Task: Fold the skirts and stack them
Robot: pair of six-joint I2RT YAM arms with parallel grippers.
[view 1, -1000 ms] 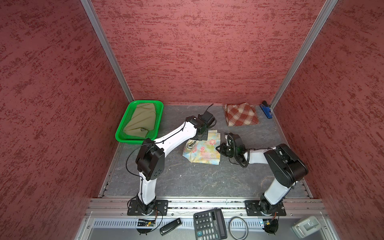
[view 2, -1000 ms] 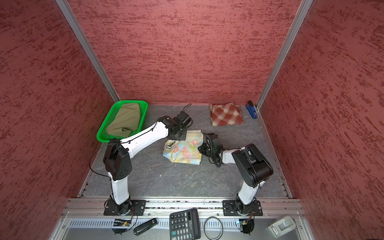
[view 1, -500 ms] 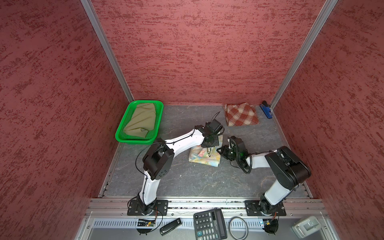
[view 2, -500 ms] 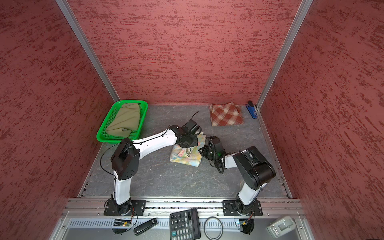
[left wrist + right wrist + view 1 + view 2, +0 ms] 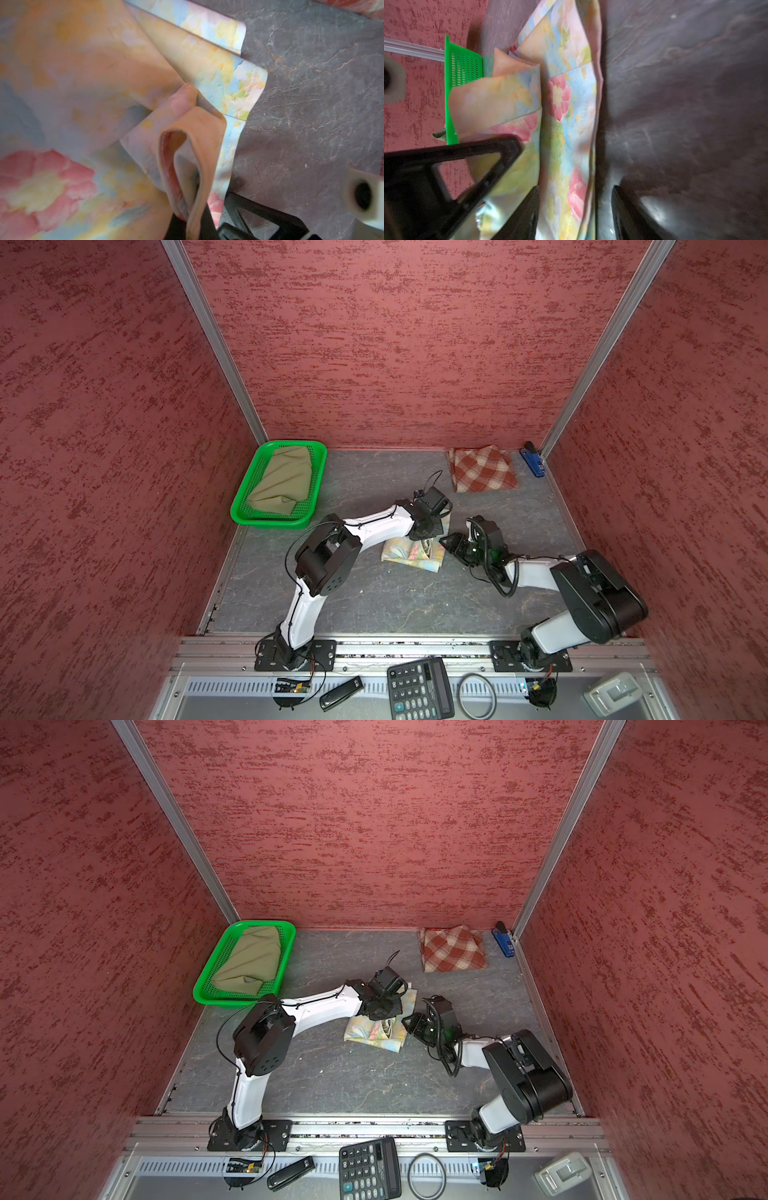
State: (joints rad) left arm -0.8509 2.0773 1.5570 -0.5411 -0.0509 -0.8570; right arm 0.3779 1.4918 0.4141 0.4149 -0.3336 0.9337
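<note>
Handling: the floral skirt (image 5: 411,551) looks thin, light and limp. Lifted by a single point it would likely sag and its layers slip apart, so I'd pinch a folded edge or corner with all layers together.
Position: it lies partly folded in the middle of the tabletop (image 5: 374,605), between the two arms and apart from the other skirts.
Left gripper: the left gripper (image 5: 199,220) is clamped on a raised fold of the floral skirt, and the cloth loops up into its jaws.
Right gripper: the right gripper (image 5: 575,187) has its jaws spread with the skirt's long edge lying between them. As far as I can see, it pinches nothing.
Plaid skirt: the plaid skirt (image 5: 482,468) lies folded flat near the back wall on the right, well apart from the floral one.
Olive skirt: the olive skirt (image 5: 284,481) sits loosely bunched in the green basket (image 5: 270,526) at the far left. It seems not yet folded.
Left wrist view: it alone shows the stacked, offset hems and the rolled loop of cloth in the grip. In both top views the wrist hides that pinch.
Right wrist view: it alone shows the gap between the jaws and the skirt's edge in it, with the basket beyond.
Top views: only these show all three skirts at once and how far apart they lie.
</note>
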